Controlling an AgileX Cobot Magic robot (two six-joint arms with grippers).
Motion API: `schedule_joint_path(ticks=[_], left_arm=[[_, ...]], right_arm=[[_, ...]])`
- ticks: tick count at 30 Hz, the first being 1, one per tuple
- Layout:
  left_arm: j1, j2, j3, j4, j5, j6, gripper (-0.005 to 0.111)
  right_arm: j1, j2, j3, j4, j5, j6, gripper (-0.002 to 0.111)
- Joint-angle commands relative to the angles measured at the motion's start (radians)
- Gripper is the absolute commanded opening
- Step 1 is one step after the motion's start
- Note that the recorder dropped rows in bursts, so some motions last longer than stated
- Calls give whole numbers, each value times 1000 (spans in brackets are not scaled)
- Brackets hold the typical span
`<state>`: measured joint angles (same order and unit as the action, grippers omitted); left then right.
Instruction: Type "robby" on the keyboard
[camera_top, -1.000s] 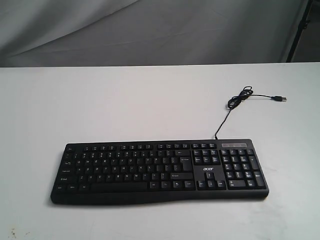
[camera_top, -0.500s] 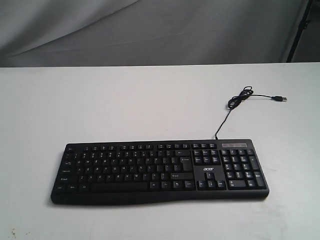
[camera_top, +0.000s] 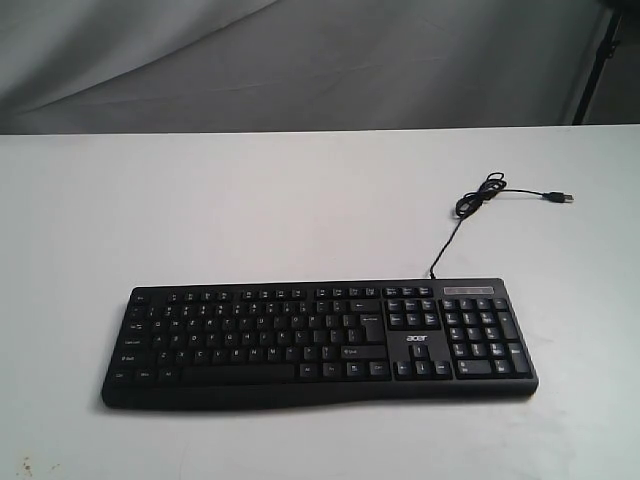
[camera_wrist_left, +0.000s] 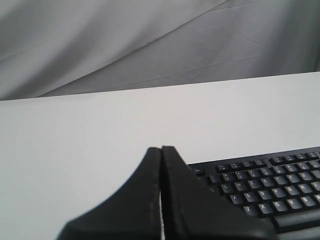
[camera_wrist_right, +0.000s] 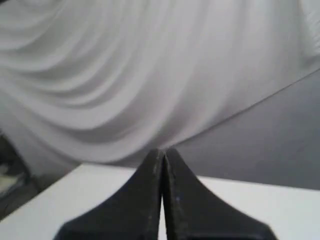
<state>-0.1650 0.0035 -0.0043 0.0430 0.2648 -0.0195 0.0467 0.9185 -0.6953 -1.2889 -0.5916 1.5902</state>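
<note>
**A:** Is anything shifting since a second ago?

**B:** Nothing on the worktop (camera_top: 250, 200) is shifting. The keyboard (camera_top: 320, 345) is lying exactly where it was lying, and its cable (camera_top: 447, 245) is keeping the same curl.

**A:** Where is the keyboard sitting?

**B:** In the exterior view it is sitting toward 6 o'clock of the worktop, flat and keys up, with its long side running from 9 to 3 o'clock. The number pad (camera_top: 485, 335) is occupying its 3 o'clock end, and the white acer logo (camera_top: 418, 339) is showing just at 9 o'clock of that pad.

**A:** And the cable?

**B:** It is leaving the rear edge near the number pad and heading toward 1 o'clock. It is curling into a small loop, and the USB plug (camera_top: 562, 197) is resting on bare worktop at about 2 o'clock of the keyboard, well apart from it.

**A:** How are the left fingers (camera_wrist_left: 145, 200) standing?

**B:** They are pressing together with only a thin seam between them, pinching nothing. The left wrist view is showing their tips against bare worktop, not on any key, with the keyboard's corner (camera_wrist_left: 270, 192) just beside them.

**A:** The right fingers (camera_wrist_right: 140, 200)?

**B:** They are pressing together too, gripping nothing. They are pointing at the grey cloth backdrop (camera_wrist_right: 150, 75), with a strip of white worktop beneath them.
</note>
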Motion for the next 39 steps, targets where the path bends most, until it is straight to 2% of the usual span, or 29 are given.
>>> schedule_joint_path(ticks=[1,5,12,14,17,20,24,25,27,29,31,34,39], left_arm=[[-6,-3,4,5,-5,-3,0],[-6,-3,4,5,-5,-3,0],[-6,-3,4,5,-5,-3,0],[-6,-3,4,5,-5,-3,0],[-6,-3,4,5,-5,-3,0],[-6,-3,4,5,-5,-3,0],[-6,-3,4,5,-5,-3,0],[-6,-3,4,5,-5,-3,0],[-6,-3,4,5,-5,-3,0],[-6,-3,4,5,-5,-3,0],[-6,-3,4,5,-5,-3,0],[-6,-3,4,5,-5,-3,0],[-6,-3,4,5,-5,-3,0]], right_arm=[[4,217,-196,-345,-172,148,0],[4,352,-327,-456,-177,170,0],[14,532,-462,-456,-309,90,0],[34,554,-469,-456,-332,3,0],[94,548,-457,-456,-279,-226,0],[210,511,-441,-456,-16,-403,0],[435,452,-418,-456,554,-654,0],[495,447,-418,-456,710,-673,0],[586,438,-439,-456,909,-673,0],[620,430,-465,-359,927,-714,0],[622,421,-498,-131,815,-840,0],[622,419,-537,211,736,-1086,0],[622,439,-588,639,833,-1465,0]])
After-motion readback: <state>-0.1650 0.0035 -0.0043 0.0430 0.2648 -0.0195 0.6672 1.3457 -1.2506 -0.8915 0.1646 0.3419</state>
